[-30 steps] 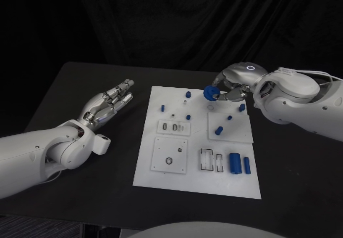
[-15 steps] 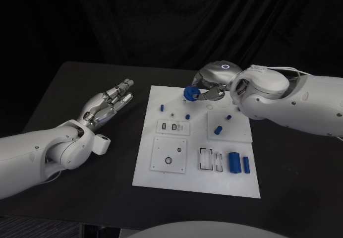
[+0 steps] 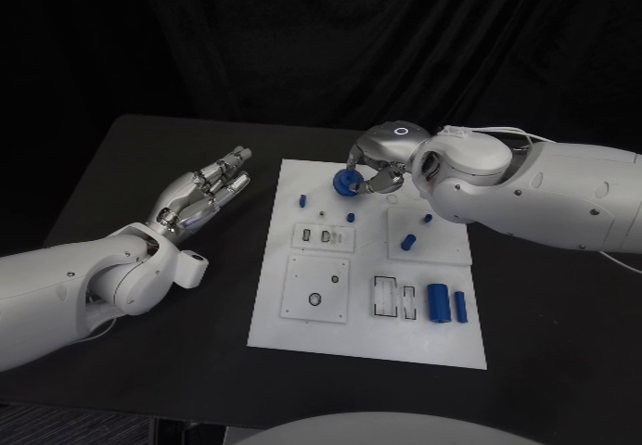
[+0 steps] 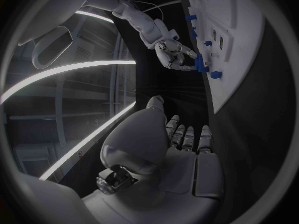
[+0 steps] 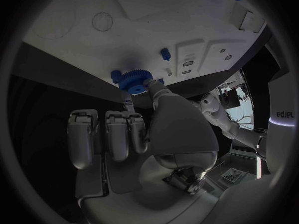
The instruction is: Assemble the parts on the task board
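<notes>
The right hand [image 3: 378, 169], pinching the round blue toothed gear [image 3: 347, 182], has swung toward the white board's [image 3: 321, 315] eleven o'clock corner, nearing placement; the left hand [image 3: 203, 194] hovers empty, fingers apart.

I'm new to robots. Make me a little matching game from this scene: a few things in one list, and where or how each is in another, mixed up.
Things:
1. right hand
2. left hand
3. blue gear
4. board

States:
A. white, lying flat mid-table
B. held over the board's far end
C. holds nothing, fingers stretched out, beside the board
D. grips the gear

Pairs: 1-D, 2-C, 3-B, 4-A
</notes>
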`<act>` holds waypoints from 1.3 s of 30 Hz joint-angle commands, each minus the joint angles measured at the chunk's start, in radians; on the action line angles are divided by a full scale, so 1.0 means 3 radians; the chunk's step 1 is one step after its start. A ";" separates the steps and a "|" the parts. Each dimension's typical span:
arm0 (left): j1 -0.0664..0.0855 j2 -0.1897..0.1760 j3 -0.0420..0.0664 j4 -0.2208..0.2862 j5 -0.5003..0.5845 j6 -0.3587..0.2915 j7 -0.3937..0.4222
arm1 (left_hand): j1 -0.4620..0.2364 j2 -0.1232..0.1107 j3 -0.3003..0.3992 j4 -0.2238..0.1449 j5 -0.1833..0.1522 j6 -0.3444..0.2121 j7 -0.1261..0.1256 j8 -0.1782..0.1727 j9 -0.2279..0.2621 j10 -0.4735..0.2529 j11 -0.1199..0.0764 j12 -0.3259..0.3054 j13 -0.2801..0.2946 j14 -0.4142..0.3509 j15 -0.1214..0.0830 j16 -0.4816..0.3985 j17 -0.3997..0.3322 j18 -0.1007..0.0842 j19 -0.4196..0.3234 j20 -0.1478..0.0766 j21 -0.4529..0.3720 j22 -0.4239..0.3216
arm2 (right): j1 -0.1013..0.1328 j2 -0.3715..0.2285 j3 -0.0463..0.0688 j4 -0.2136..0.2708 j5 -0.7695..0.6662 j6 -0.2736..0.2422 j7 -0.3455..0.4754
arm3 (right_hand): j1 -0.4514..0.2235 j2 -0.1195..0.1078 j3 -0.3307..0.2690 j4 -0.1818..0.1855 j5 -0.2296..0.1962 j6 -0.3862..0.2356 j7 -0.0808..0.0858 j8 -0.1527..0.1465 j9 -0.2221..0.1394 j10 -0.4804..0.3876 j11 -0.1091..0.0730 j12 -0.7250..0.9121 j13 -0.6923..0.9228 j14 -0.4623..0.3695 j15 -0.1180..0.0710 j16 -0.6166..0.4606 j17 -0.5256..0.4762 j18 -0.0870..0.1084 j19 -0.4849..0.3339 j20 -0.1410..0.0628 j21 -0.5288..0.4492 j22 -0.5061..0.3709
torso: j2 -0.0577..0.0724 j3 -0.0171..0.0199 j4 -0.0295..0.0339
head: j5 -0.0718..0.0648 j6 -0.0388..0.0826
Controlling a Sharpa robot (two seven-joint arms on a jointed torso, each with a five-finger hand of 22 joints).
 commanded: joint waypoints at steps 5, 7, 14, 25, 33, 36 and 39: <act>0.0001 0.0013 0.0002 -0.0004 0.0006 0.0053 0.0585 | 0.0039 0.0007 0.0022 0.0008 0.0013 -0.0014 -0.0003 0.0001 0.0001 0.0006 0.0028 -0.0016 -0.0003 0.0005 0.0029 -0.0012 -0.0003 0.0017 -0.0008 0.0031 -0.0012 -0.0004 | -0.0022 0.0032 0.0003 -0.0039 -0.0016 0.0116 0.0000 | 0.0013 0.0020 0.0033 -0.0002 -0.0036 0.0053 -0.0090 0.0117 0.0790 0.0348 0.0028 0.0009 0.0877 0.0349 0.0034 0.0010 0.0878 -0.0051 0.0341 0.0040 0.0015 0.0871 | -0.0001 0.0000 -0.0004 | -0.0003 -0.0006; 0.0001 0.0014 0.0002 -0.0006 0.0006 0.0056 0.0583 | 0.0039 0.0007 0.0022 0.0008 0.0013 -0.0014 -0.0003 0.0001 0.0001 0.0006 0.0028 -0.0016 -0.0003 0.0005 0.0029 -0.0012 -0.0003 0.0017 -0.0008 0.0031 -0.0012 -0.0004 | -0.0025 0.0035 0.0003 -0.0044 -0.0016 0.0124 0.0002 | 0.0009 0.0018 0.0038 -0.0001 -0.0043 0.0036 -0.0083 0.0100 0.0788 0.0348 0.0032 0.0009 0.0877 0.0349 0.0038 0.0010 0.0878 -0.0051 0.0341 0.0045 0.0016 0.0871 | -0.0002 0.0000 -0.0006 | -0.0002 -0.0008; 0.0001 0.0021 0.0002 -0.0011 0.0006 0.0064 0.0578 | 0.0041 0.0006 0.0024 0.0007 0.0013 -0.0013 -0.0001 0.0001 0.0001 0.0005 0.0029 -0.0017 -0.0003 0.0005 0.0031 -0.0012 -0.0003 0.0018 -0.0008 0.0033 -0.0012 -0.0004 | -0.0031 0.0056 0.0003 -0.0058 -0.0016 0.0145 0.0009 | 0.0004 0.0014 0.0067 -0.0005 -0.0058 -0.0061 -0.0072 0.0014 0.0772 0.0348 0.0029 0.0009 0.0877 0.0349 0.0040 0.0010 0.0878 -0.0051 0.0341 0.0055 0.0016 0.0871 | -0.0002 -0.0001 -0.0001 | -0.0013 -0.0016; 0.0001 0.0020 0.0002 -0.0015 0.0006 0.0048 0.0569 | 0.0043 0.0007 0.0026 0.0007 0.0014 -0.0001 0.0004 0.0002 0.0003 0.0010 0.0031 -0.0015 -0.0002 0.0005 0.0033 -0.0012 -0.0003 0.0018 -0.0008 0.0035 -0.0012 -0.0004 | -0.0048 0.0095 0.0003 -0.0102 -0.0016 0.0187 0.0024 | -0.0036 -0.0012 0.0115 0.0008 -0.0172 -0.0323 -0.0061 -0.0227 0.0658 0.0348 0.0038 0.0009 0.0877 0.0349 0.0049 0.0010 0.0878 -0.0045 0.0330 0.0062 0.0003 0.0860 | -0.0002 -0.0003 -0.0002 | -0.0013 -0.0027; 0.0001 0.0023 0.0002 -0.0020 0.0006 0.0056 0.0562 | 0.0046 0.0006 0.0028 0.0007 0.0016 -0.0006 0.0011 0.0002 0.0003 0.0014 0.0038 -0.0013 -0.0001 0.0005 0.0038 -0.0012 -0.0003 0.0018 -0.0008 0.0039 -0.0012 -0.0004 | -0.0062 0.0115 0.0003 -0.0130 -0.0016 0.0245 0.0005 | -0.0034 -0.0035 0.0157 -0.0008 -0.0199 -0.0518 -0.0044 -0.0428 0.0512 0.0348 0.0048 0.0009 0.0877 0.0349 0.0054 0.0010 0.0878 -0.0039 0.0317 0.0067 -0.0012 0.0849 | -0.0001 -0.0003 -0.0003 | -0.0011 -0.0033; 0.0001 0.0023 0.0002 -0.0022 0.0006 0.0060 0.0561 | 0.0047 0.0006 0.0029 0.0007 0.0016 -0.0006 0.0013 0.0002 0.0002 0.0014 0.0040 -0.0013 -0.0001 0.0005 0.0040 -0.0012 -0.0003 0.0017 -0.0008 0.0041 -0.0012 -0.0004 | -0.0064 0.0116 0.0003 -0.0134 -0.0016 0.0248 0.0001 | -0.0027 -0.0036 0.0164 -0.0016 -0.0198 -0.0549 -0.0036 -0.0447 0.0488 0.0348 0.0054 0.0009 0.0877 0.0349 0.0058 0.0010 0.0878 -0.0037 0.0312 0.0070 -0.0018 0.0844 | -0.0001 -0.0003 -0.0003 | -0.0011 -0.0033; 0.0001 0.0024 0.0002 -0.0025 0.0006 0.0065 0.0559 | 0.0048 0.0006 0.0030 0.0006 0.0016 -0.0006 0.0016 0.0002 0.0002 0.0015 0.0042 -0.0013 -0.0001 0.0005 0.0042 -0.0012 -0.0003 0.0017 -0.0008 0.0042 -0.0012 -0.0004 | -0.0065 0.0117 0.0003 -0.0137 -0.0016 0.0241 -0.0004 | -0.0005 -0.0033 0.0182 -0.0040 -0.0176 -0.0608 -0.0027 -0.0456 0.0437 0.0348 0.0061 0.0009 0.0877 0.0349 0.0065 0.0010 0.0878 -0.0035 0.0307 0.0076 -0.0024 0.0839 | 0.0000 -0.0001 -0.0003 | -0.0008 -0.0037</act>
